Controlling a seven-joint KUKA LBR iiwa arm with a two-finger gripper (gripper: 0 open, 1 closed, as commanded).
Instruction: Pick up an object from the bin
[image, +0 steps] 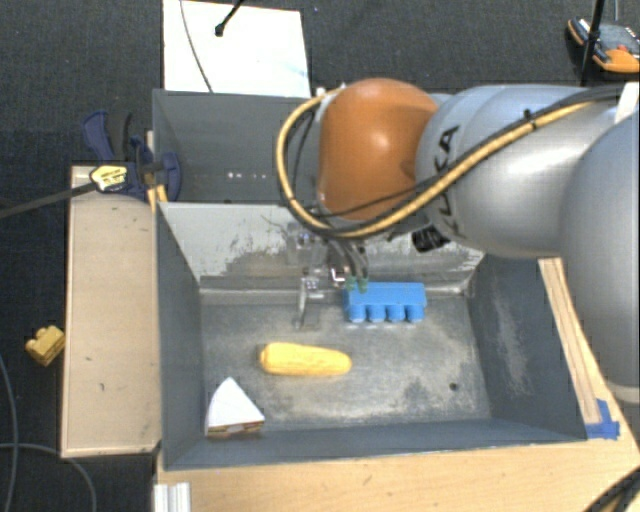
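Closest up, a white triangular wedge with a brown edge sits jammed into the near-left corner of the grey metal bin, a tough spot for fingers. Mid-floor, a yellow corn-cob-shaped piece lies flat. Near the far wall, the gripper hangs spread and empty, just beside the left end of a blue plastic block with four rounded bumps. I'd guess that's the pick

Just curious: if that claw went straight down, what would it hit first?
Probably the gripper meets bare bin floor beside the blue block; one finger may clip that block's left end, though depth is unclear.
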